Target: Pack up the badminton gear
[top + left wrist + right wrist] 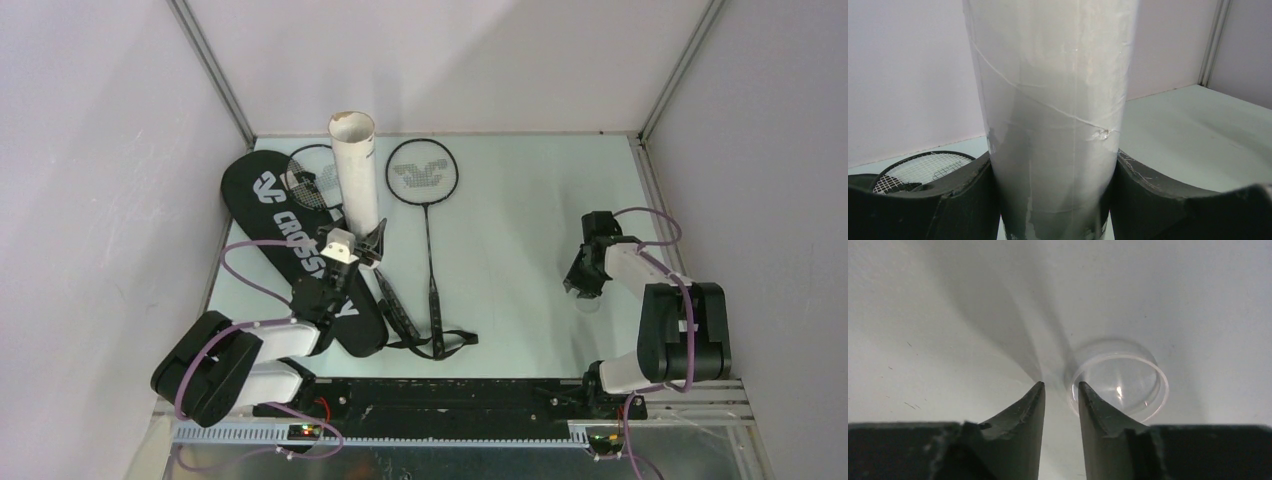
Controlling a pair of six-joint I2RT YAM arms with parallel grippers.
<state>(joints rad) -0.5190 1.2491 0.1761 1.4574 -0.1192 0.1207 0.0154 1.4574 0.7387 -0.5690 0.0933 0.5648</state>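
Tabletop, left arm outstretched at tube

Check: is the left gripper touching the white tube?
Touching. In the left wrist view, the left gripper has its fingers pressed against both sides of the white tube, with no gap showing.

Top external: high above the 6 o'clock edge, looking down on whole table. Left wrist: level, tight on white tube, overhead's 1 o'clock. Right wrist: tight, facing down at table.
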